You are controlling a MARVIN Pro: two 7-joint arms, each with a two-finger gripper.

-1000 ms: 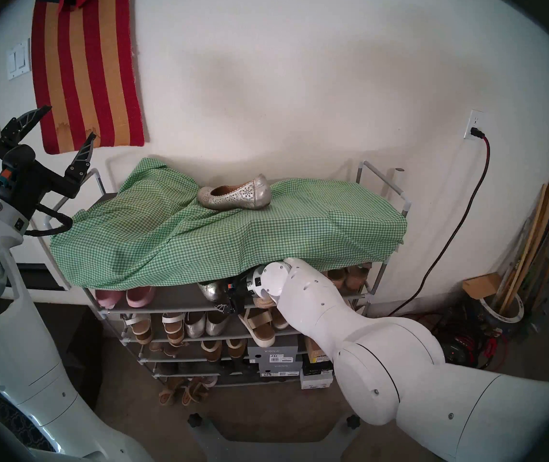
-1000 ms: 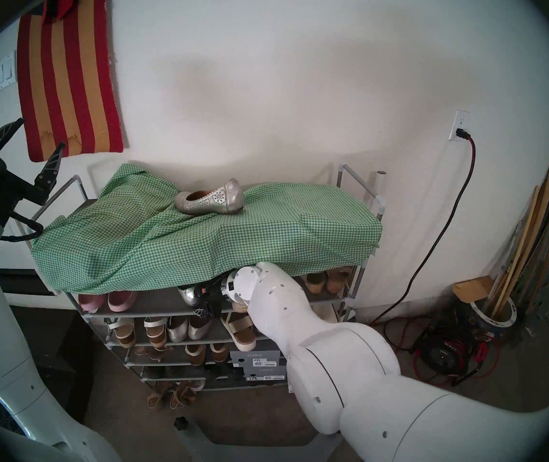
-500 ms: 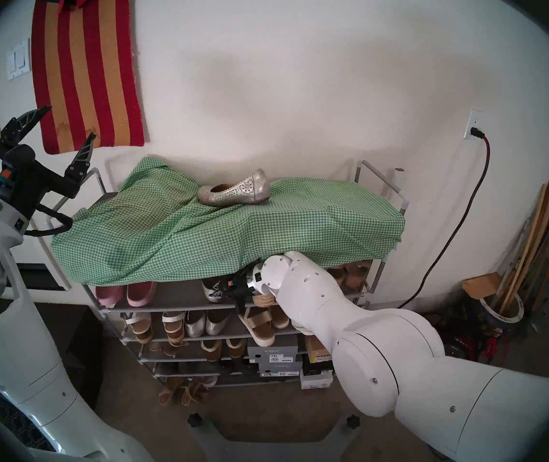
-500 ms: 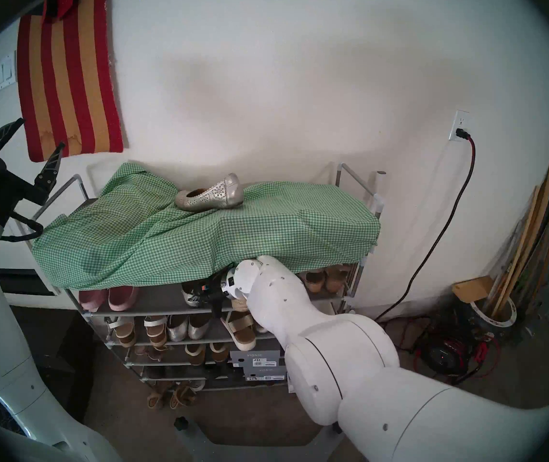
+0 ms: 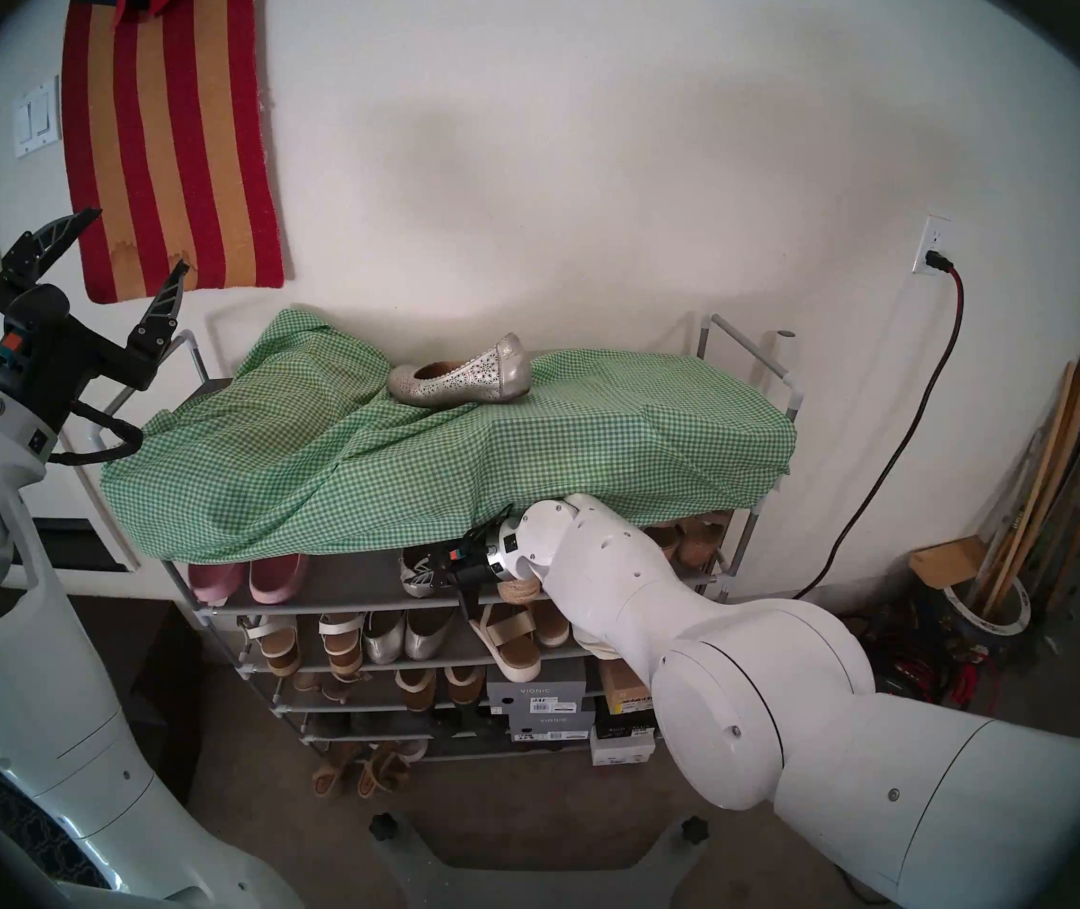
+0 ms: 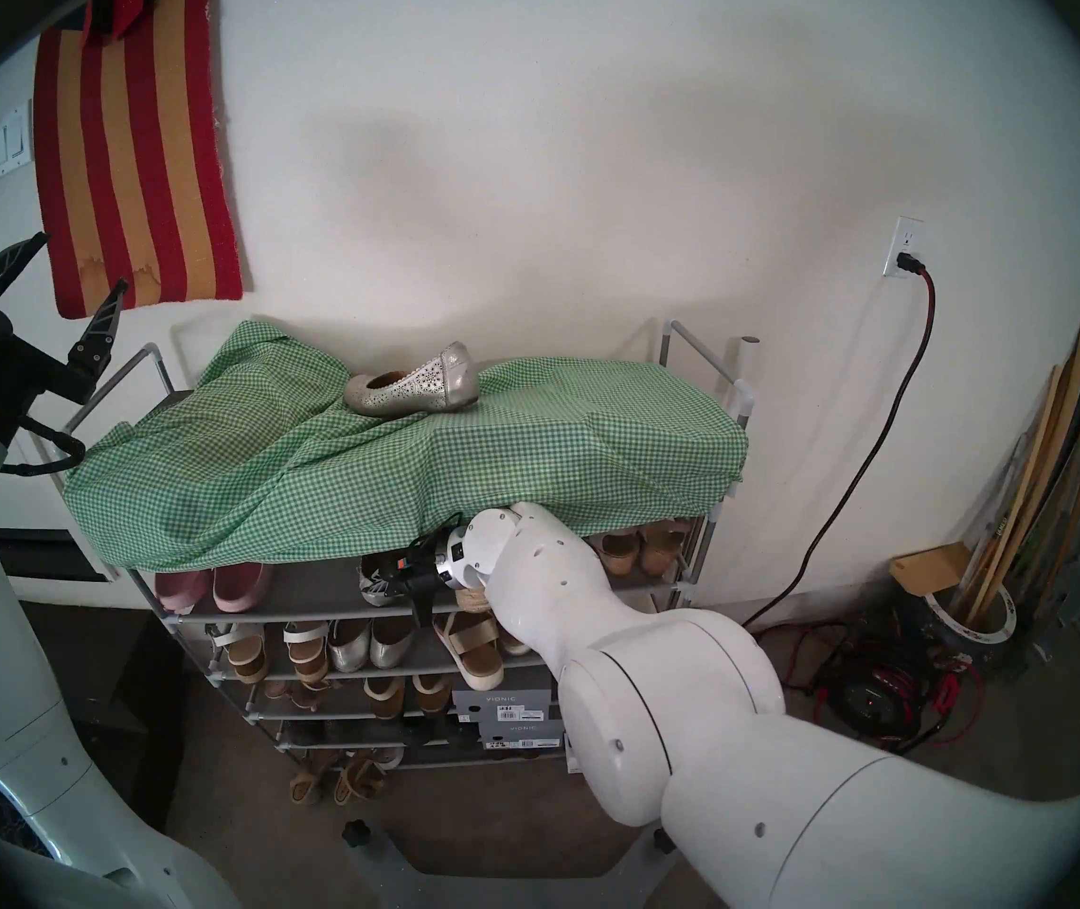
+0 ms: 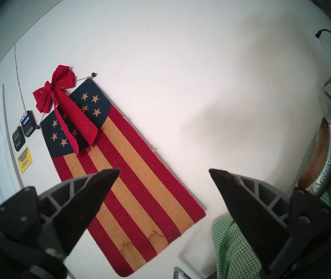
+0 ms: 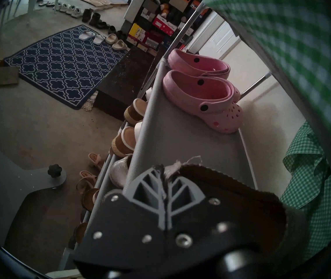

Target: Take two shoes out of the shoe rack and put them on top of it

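Right gripper (image 8: 163, 189) jaws clamp the second perforated silver flat's (image 5: 416, 570) rim on the grey rack (image 5: 340, 596); left gripper (image 5: 130, 258) jaws apart; next, lift it beside the first flat (image 5: 458, 379) on top

One perforated silver flat (image 5: 460, 379) atop shoe rack (image 5: 793, 389); second silver flat (image 5: 418, 570) on second shelf.

Soft, even daylight on the pale wall; dark fisheye rims, dim lower shelves, near cloth blurred.
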